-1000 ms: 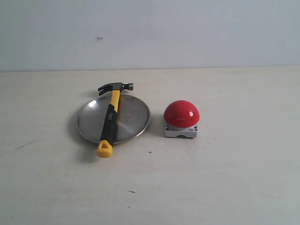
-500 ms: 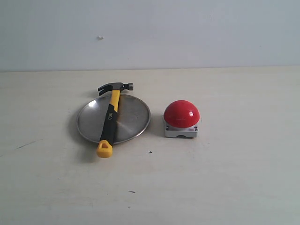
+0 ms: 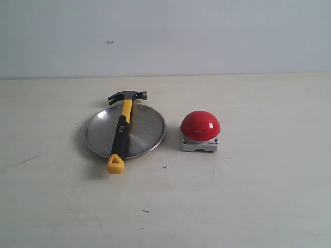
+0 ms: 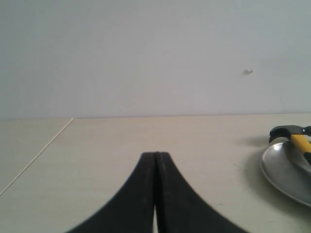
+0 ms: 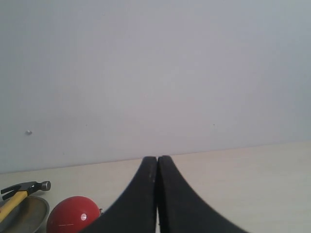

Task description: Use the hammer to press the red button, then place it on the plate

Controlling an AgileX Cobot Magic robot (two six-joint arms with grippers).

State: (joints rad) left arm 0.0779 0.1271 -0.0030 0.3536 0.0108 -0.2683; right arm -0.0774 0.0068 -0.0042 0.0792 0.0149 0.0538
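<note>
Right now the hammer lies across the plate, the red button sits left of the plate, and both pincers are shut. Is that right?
No. The exterior view shows the red button to the right of the plate, not the left. The hammer does lie across the plate, and the left pincer and right pincer are both shut.

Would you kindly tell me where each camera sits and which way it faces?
Exterior view: above the near side of the table, looking down at the hammer across the plate, the red button beside; no arm shows.
Left wrist view: low, facing the wall; shut left gripper, plate edge.
Right wrist view: likewise; shut right gripper, button.
Shared: hammer and plate in all three.
</note>
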